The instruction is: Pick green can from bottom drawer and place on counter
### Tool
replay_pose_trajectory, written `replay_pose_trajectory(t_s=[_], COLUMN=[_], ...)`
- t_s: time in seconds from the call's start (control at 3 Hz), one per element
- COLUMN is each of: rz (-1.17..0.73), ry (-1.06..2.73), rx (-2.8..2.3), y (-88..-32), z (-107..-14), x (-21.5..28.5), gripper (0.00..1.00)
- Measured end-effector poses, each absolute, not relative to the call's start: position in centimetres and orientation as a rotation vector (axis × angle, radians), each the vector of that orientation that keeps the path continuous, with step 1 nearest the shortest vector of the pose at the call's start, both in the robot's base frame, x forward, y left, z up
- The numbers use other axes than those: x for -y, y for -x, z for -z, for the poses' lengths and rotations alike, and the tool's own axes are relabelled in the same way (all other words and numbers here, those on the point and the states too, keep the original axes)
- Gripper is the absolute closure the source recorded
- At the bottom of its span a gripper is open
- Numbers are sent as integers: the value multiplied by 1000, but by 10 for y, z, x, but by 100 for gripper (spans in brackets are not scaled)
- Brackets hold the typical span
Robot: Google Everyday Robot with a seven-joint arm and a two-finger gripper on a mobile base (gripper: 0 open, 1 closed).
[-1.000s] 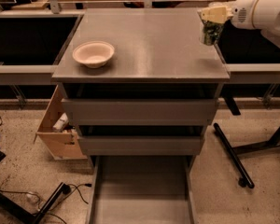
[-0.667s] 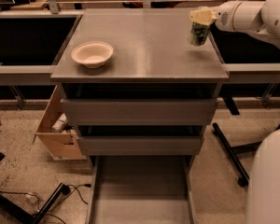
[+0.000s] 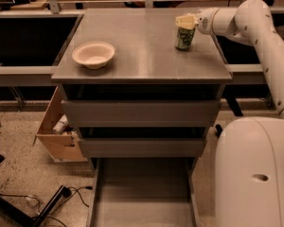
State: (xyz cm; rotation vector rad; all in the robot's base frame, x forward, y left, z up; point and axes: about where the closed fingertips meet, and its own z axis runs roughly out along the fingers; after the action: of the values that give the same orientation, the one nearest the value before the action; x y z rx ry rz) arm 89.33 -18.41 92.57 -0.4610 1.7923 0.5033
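The green can (image 3: 184, 38) stands upright at the right rear of the counter (image 3: 146, 60); I cannot tell whether its base touches the surface. My gripper (image 3: 185, 21) reaches in from the right and is shut on the can's top, its cream fingers (image 3: 181, 21) around the rim. The bottom drawer (image 3: 142, 197) is pulled out below the cabinet, and its flat floor is bare.
A cream bowl (image 3: 93, 54) sits on the counter's left side. The two upper drawers (image 3: 139, 112) are shut. An open cardboard box (image 3: 57, 134) leans against the cabinet's left. My white base (image 3: 255, 174) fills the lower right. Cables (image 3: 47, 207) lie on the floor at the lower left.
My gripper has carried the can leftward from above the counter's right edge and lowered it onto or just above the counter's right rear.
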Motion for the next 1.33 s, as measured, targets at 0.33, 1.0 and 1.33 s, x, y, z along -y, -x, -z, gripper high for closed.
replay_pose_trajectory(t_s=[0.33, 1.0, 1.33], rz=[-505, -505, -505], ry=[482, 482, 482], rx=[-1819, -1819, -1819], y=[-905, -905, -905], z=[-911, -912, -912], x=[168, 168, 168], gripper=[100, 59, 37])
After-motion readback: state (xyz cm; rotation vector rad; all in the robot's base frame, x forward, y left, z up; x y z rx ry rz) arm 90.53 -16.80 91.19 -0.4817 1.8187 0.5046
